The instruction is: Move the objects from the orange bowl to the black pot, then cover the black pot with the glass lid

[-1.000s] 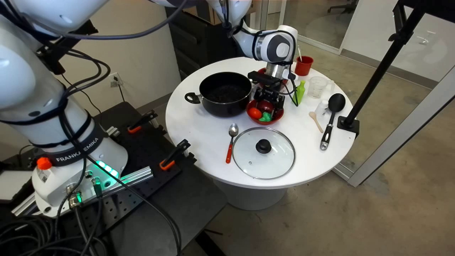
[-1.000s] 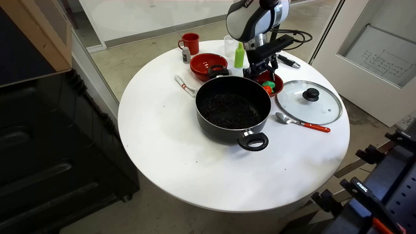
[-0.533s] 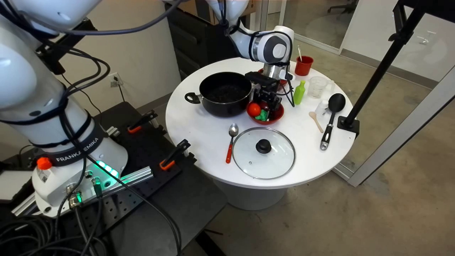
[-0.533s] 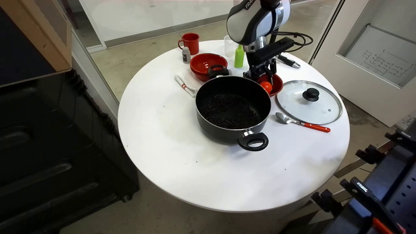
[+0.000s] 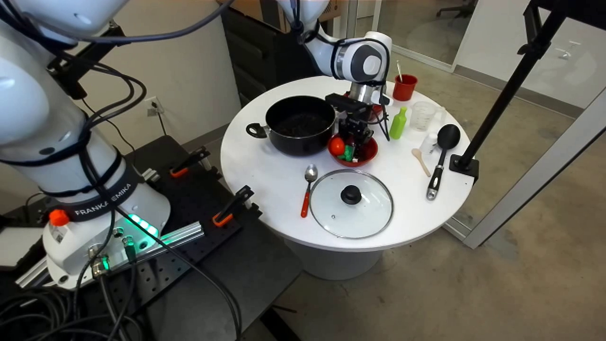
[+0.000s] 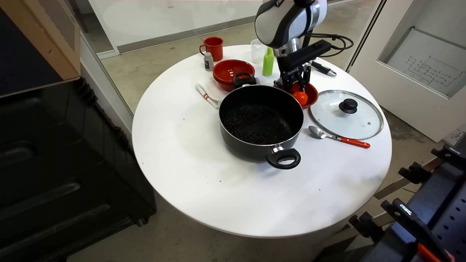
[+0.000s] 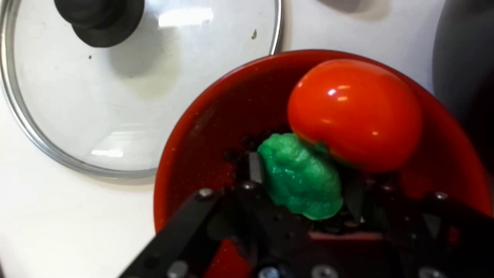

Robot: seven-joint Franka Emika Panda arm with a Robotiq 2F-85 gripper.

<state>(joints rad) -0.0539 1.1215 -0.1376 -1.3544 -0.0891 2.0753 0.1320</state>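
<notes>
wrist view: my closest look at the pick from this remote seat, so i read it from its left edge across.

round clear glass lid with metal rim and dark knob (image 7: pixel 142 88): flat on the round white table (image 7: pixel 42 227); its turn, i judge, comes last, so i'd steer my exit away from the knob.

shallow red-orange bowl (image 7: pixel 210 119): loaded, so i judge that emptying it is the step in hand.

black two-finger gripper (image 7: pixel 304 183): reaching down into the bowl, fingertips (image 7: pixel 255 168) partway apart, one on each side of a lumpy bright green piece (image 7: pixel 299 175). from here i cannot tell whether they are clamped on it.

green piece: inside the bowl, between those fingertips. the pad at picture left looks to touch it; the other contact is too dark to read. i'd close gently until both pads bear, then raise a little and check that it comes along.

shiny orange-red tomato-like ball (image 7: pixel 357 114): in the bowl, touching or nearly touching the green piece. it could drag or roll over the rim, so i'd lift straight up, slowly.

wide black pot with side handles (image 7: pixel 467 77): just beside the bowl, uncovered in both exterior views. i'd rise above its rim before crossing, then let go low over the middle.
</notes>
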